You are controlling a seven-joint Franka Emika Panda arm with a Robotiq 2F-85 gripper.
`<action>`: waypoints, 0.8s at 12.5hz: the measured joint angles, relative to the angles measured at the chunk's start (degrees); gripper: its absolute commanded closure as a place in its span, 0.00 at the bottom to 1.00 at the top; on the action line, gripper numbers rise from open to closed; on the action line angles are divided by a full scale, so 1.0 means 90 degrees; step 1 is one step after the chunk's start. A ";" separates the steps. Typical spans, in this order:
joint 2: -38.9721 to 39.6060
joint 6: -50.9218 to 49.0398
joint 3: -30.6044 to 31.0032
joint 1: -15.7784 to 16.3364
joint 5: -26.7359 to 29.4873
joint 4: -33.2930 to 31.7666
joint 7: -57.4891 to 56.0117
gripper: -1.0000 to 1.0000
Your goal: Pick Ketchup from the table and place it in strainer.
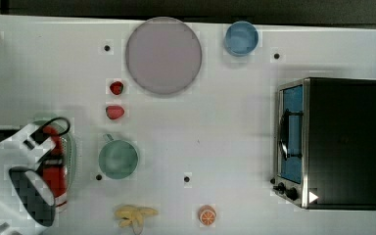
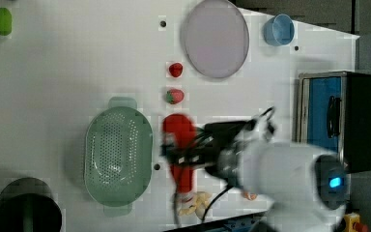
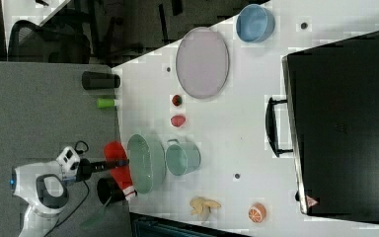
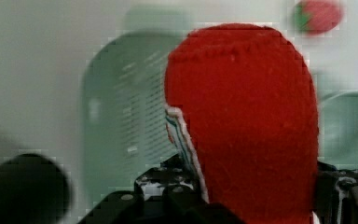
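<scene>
Currently, the scene line by line:
Ketchup (image 2: 179, 145): a long red bottle carried clear of the table, lying roughly level; the left view puts it just to the strainer's right, the top view over it.
Gripper (image 2: 186, 153): clenched across the bottle's mid-body.
Handling: probably light, with a smooth, slightly yielding plastic wall that could slip; the broad body is a safer hold than the narrow neck or white cap.
Strainer (image 2: 118, 154): mint-green, perforated, nothing inside.
Green cup (image 1: 118, 159): looks empty.
Blue bowl (image 1: 241, 38): looks empty.
Toaster oven (image 1: 340, 142): door shut, contents hidden.
</scene>
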 measured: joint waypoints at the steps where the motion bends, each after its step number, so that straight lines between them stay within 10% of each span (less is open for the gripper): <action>1: 0.0256 0.0361 0.0115 0.0098 0.0026 -0.0012 0.0335 0.37; 3: 0.0739 0.0951 0.0218 0.0248 0.0020 -0.0025 0.0787 0.33; 6: 0.1518 0.1557 0.0165 0.0320 -0.0237 0.0012 0.1115 0.01; 10: 0.1878 0.1812 -0.0028 0.0186 -0.0339 -0.0099 0.1412 0.00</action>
